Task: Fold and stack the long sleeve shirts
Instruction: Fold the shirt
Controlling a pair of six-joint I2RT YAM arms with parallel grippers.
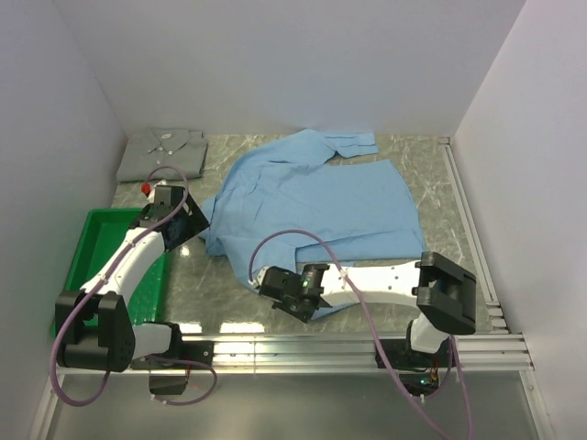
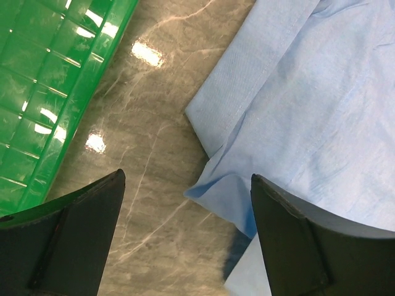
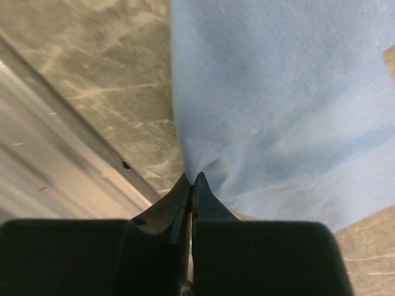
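Right tool [image 3: 193, 178] pinches blue shirt [image 3: 278, 92] edge.

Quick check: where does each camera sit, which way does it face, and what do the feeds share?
Top external: above and behind the bases, looking down on the table, left arm, right arm, blue shirt, grey shirt and tray.
Left wrist: on the left arm, facing down between the open left fingers at the blue shirt's corner and tray.
Right wrist: on the right arm, looking along the shut right fingers pinching the blue shirt's edge beside the rail.
Shared: all show the blue shirt; top and left wrist, the tray.
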